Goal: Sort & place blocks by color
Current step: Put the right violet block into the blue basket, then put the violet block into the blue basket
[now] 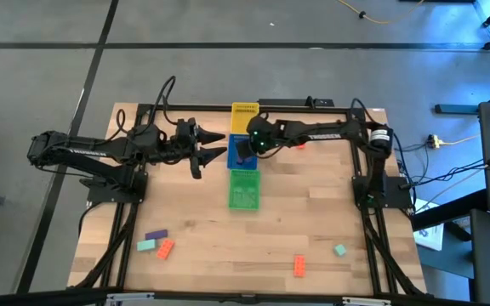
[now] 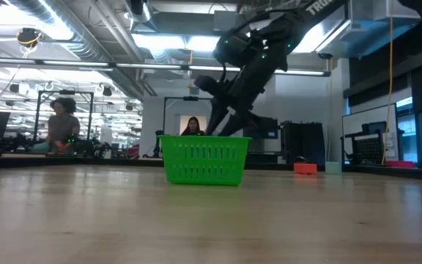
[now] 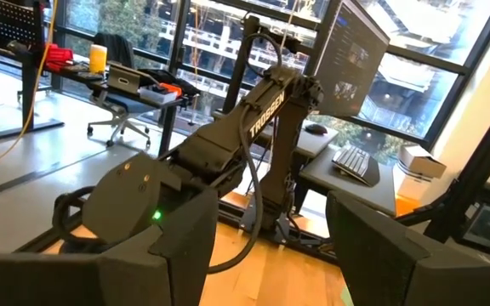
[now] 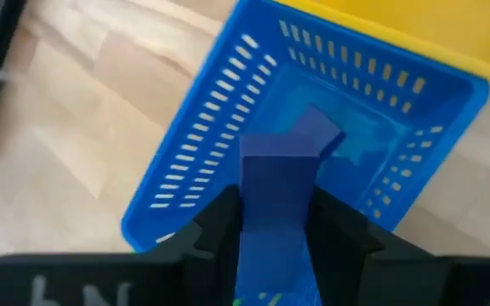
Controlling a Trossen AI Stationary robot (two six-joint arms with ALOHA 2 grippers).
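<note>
Three trays in a row mid-table — right gripper (image 4: 275, 234) over the blue tray (image 4: 194, 127), clamped on a purple block (image 4: 279, 191). Left gripper (image 1: 213, 146) just left of it, fingers spread. Other blocks (image 1: 158, 243) along the near edge.

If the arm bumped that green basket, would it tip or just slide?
The green basket looks wide, low and flat-bottomed, so it would probably slide rather than tip. Its slotted plastic walls suggest it is light, so even a gentle bump would likely shift it.

Three trays (image 1: 244, 155) sit in a row mid-table; loose blocks (image 1: 156, 244) lie along the near edge.
</note>
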